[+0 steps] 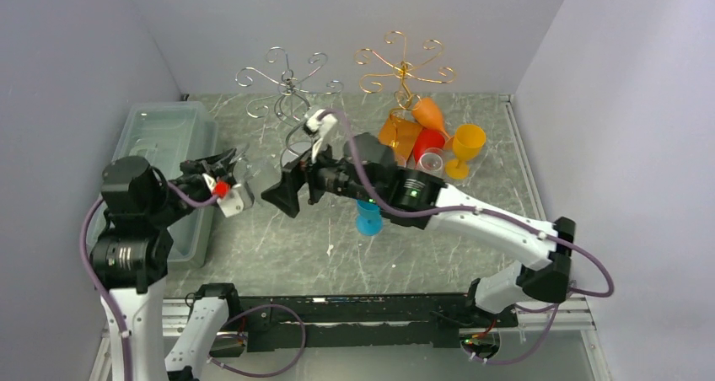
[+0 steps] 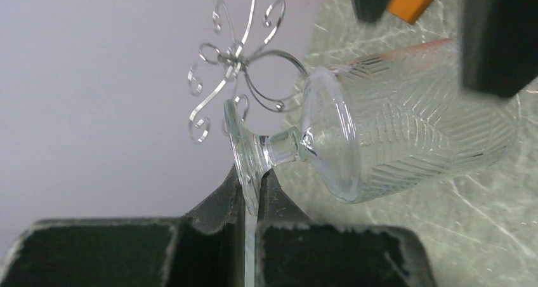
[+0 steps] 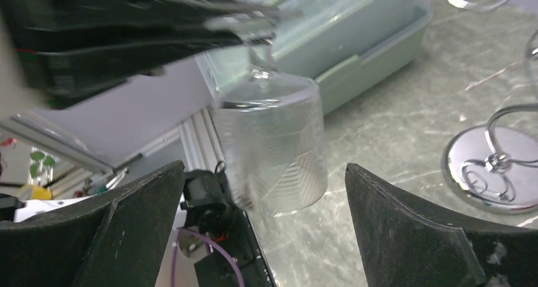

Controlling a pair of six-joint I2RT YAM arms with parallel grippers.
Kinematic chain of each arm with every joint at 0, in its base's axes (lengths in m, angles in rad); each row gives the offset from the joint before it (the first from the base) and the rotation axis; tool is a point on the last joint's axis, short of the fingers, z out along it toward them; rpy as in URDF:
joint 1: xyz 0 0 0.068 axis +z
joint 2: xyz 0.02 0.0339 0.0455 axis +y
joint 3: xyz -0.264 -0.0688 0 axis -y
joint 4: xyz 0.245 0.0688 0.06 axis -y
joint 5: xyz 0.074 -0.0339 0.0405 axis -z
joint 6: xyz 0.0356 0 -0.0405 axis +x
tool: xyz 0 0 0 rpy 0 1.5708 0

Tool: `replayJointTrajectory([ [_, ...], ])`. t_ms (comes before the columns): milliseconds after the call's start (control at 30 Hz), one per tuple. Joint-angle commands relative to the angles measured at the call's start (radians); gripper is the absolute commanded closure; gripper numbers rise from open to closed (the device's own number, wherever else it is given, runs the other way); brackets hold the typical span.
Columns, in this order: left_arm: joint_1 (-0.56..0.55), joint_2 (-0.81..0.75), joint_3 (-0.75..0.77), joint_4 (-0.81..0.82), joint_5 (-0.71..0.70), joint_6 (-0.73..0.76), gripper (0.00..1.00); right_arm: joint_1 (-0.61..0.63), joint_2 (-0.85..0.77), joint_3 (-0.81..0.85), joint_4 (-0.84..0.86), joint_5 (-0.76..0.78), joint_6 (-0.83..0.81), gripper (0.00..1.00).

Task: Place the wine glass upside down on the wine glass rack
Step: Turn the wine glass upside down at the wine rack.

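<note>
Grey marbled table [image 1: 278, 254], white walls round it. Translucent bin [image 1: 164, 132] sits at the left edge. Silver rack [image 1: 287, 86] and gold rack [image 1: 403, 65] stand at the back, side by side. Coloured glasses [image 1: 434, 136] crowd under the gold one, and a blue cup [image 1: 368, 221] sits beneath the right arm. Right gripper [image 3: 263, 188] is spread wide, a finger each side of the wine glass [image 2: 406, 122], not touching (gaps both sides). Left gripper [image 2: 254, 195] is clamped on the glass's foot rim, holding it off the table between bin and silver rack. Glass is clear, with a ribbed leaf-pattern bowl and short stem.
</note>
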Motion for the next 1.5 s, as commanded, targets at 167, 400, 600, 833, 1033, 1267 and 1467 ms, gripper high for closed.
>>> replayJointTrajectory([
  [167,-0.002,-0.085,-0.021,0.093,0.145,0.166,1.0,-0.002,0.056,-0.016,0.144,-0.104,-0.024,0.0],
  [400,-0.003,-0.082,-0.007,0.068,0.192,0.209,1.0,-0.001,0.114,-0.029,0.212,-0.195,-0.032,0.05],
  [600,-0.002,-0.068,0.004,0.091,0.199,0.201,1.0,-0.002,0.098,-0.098,0.223,-0.182,-0.049,0.22],
  [833,-0.002,-0.072,-0.013,0.091,0.221,0.158,0.71,-0.007,0.024,-0.201,0.302,-0.053,-0.087,0.69],
  [1033,-0.002,-0.047,-0.013,0.139,0.115,-0.012,0.19,-0.081,-0.073,-0.285,0.303,0.048,-0.13,0.78],
  [1267,-0.002,0.056,0.012,0.036,-0.055,-0.126,0.18,-0.2,-0.147,-0.37,0.272,0.082,-0.162,0.84],
  [1467,-0.002,0.108,-0.011,0.076,-0.076,-0.214,0.23,-0.272,-0.11,-0.347,0.273,0.062,-0.179,0.88],
])
